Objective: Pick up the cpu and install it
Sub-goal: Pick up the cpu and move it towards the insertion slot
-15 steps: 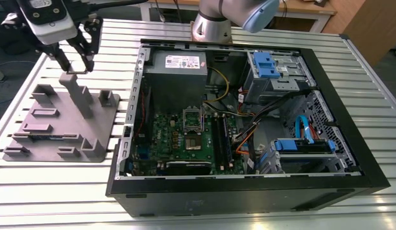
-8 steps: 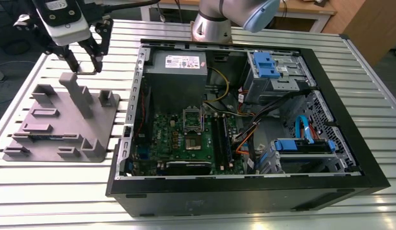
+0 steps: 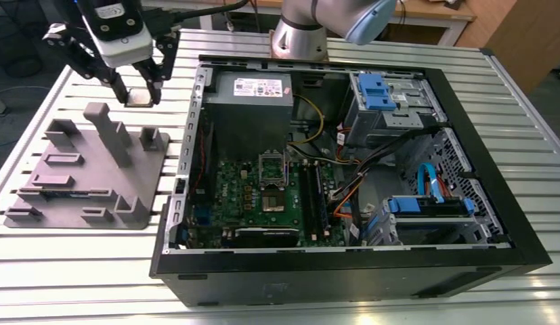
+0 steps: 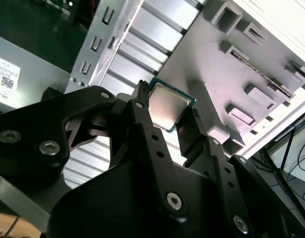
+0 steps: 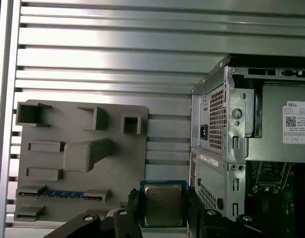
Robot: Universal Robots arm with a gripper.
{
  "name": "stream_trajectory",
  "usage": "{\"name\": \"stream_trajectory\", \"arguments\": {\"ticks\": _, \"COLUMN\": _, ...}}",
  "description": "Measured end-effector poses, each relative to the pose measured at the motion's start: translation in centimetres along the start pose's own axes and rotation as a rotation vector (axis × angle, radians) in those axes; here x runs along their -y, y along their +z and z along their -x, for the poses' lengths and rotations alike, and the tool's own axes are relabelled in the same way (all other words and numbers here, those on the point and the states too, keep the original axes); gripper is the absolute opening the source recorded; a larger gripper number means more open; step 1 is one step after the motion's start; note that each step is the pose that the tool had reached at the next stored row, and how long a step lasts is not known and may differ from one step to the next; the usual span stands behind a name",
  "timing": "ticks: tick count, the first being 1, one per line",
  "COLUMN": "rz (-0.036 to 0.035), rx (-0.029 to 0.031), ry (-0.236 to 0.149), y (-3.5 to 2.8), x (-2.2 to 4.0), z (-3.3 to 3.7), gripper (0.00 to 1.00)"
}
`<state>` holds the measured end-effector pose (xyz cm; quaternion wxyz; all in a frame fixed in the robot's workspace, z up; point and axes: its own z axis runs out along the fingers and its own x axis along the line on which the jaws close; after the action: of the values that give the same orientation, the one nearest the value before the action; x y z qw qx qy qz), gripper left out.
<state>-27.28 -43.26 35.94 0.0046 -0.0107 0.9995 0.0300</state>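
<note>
One cpu (image 4: 167, 106), silvery top with a thin green rim, sits clamped in the end effector (image 4: 168, 108). In the second wrist view the black fingers (image 4: 145, 131) press on two opposite edges, closed to just the chip's width. In the first wrist view the cpu (image 5: 163, 204) hangs over the slatted table (image 5: 92, 59), between the grey fixture plate (image 5: 117, 168) and the rear corner of the computer case (image 5: 216, 144). The exterior view shows the end effector (image 3: 141, 99) beside the far end of the fixture plate (image 3: 90, 176), just outside the open case (image 3: 352, 271). The green motherboard (image 3: 261, 196) lies inside, well apart from the chip.
</note>
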Motion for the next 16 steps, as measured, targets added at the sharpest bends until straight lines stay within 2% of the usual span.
{"name": "stream_trajectory", "arguments": {"ticks": 16, "rz": -0.0002, "rx": -0.0142, "ry": 0.001, "y": 0.43, "x": 0.15, "z": 5.99, "gripper": 0.47}}
